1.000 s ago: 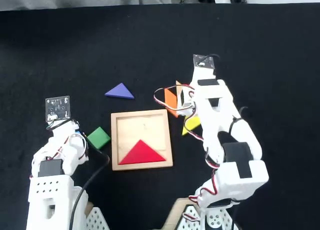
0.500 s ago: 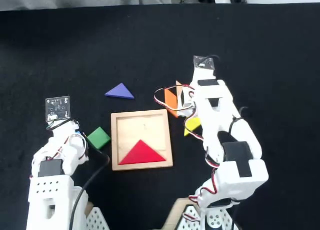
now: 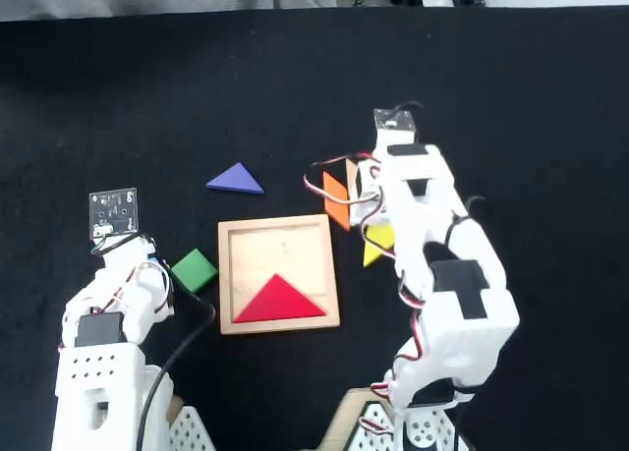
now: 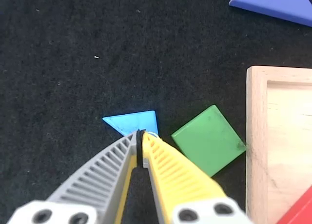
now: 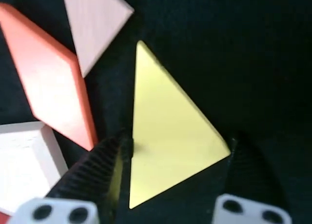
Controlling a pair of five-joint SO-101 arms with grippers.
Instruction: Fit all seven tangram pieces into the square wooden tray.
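Since the earlier frames the right arm (image 3: 432, 225) has dipped a little lower, taking its jaws down around the yellow triangle (image 5: 165, 131). The left arm (image 3: 108, 304) has not stirred, and no piece but the yellow triangle, which has shifted and turned a little, has visibly changed place.

Left jaws: together, holding nothing. Their tips sit at the near edge of the small blue triangle (image 4: 134, 122); whether they touch it cannot be told. The green square (image 4: 208, 140) lies just beside the tips, on the tray side, with the rim of the tray (image 4: 256, 136) just beyond it. The violet triangle (image 3: 236, 180) lies well ahead of these jaws.

Tray: the red triangle (image 3: 279, 300) is seated inside, against one wall. One piece of seven is home.

Right jaws: apart, one to each side of the yellow triangle, which lies flat on the table between them. One jaw stands close against a long edge, the other at the opposite corner; no squeeze is evident. The orange parallelogram (image 5: 48, 82) lies just outside one jaw, with the pale wooden piece (image 5: 95, 21) ahead of it.

Assessment: the step in hand is the pick-up of the yellow triangle. The next move, in my judgement, calls for closing squarely on it without nudging the orange parallelogram, lifting, then turning it to suit a free corner of the tray.
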